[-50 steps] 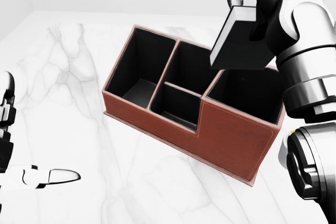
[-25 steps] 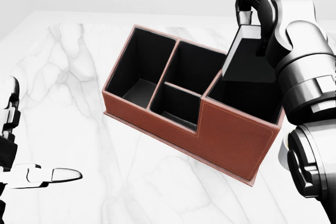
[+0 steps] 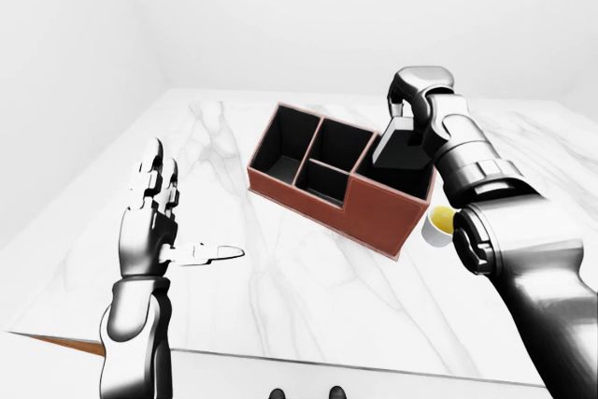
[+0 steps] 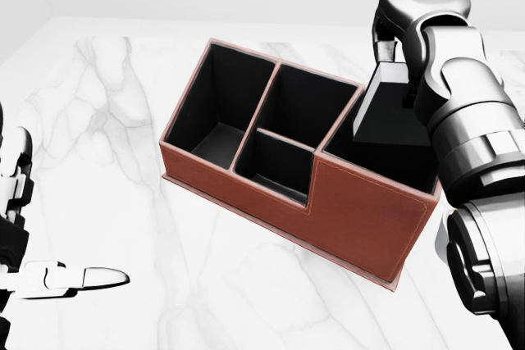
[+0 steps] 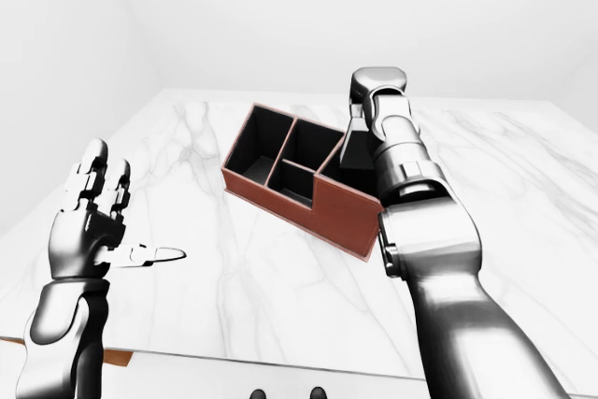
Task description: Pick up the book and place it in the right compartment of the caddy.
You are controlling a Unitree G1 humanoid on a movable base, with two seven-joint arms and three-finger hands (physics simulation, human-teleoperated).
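Nearest, at the left-eye view's bottom left, the left hand (image 3: 154,212) stands upright over the table (image 3: 308,296), fingers spread wide and straight, thumb pointing toward the view's right, holding nothing, well apart from the caddy (image 4: 361,219). Right arm fills the right side of every view, forearm rising from the bottom edge toward the caddy's right end.

One caddy, brown outside and black inside, sits on the white marble table, angled so its long side runs from upper left to lower right in the head view. Four compartments counted: one long one at the left, two smaller ones in the middle (one toward the top, one toward the bottom), and one large one at the right with a taller wall.

One book (image 4: 392,112), dark, tilted with its lower edge down inside the right compartment, below the rim; its upper part still stands out above the wall. The right hand (image 4: 392,47) is directly above it, at the book's top edge, fingers closed round that end, gripping the book. Whether the book's lower edge touches the compartment floor cannot be told.

One small white cup with yellow inside (image 3: 439,224) stands just beside the caddy's right end, partly hidden by the arm, seen only in the left-eye view and, as a sliver, in the head view
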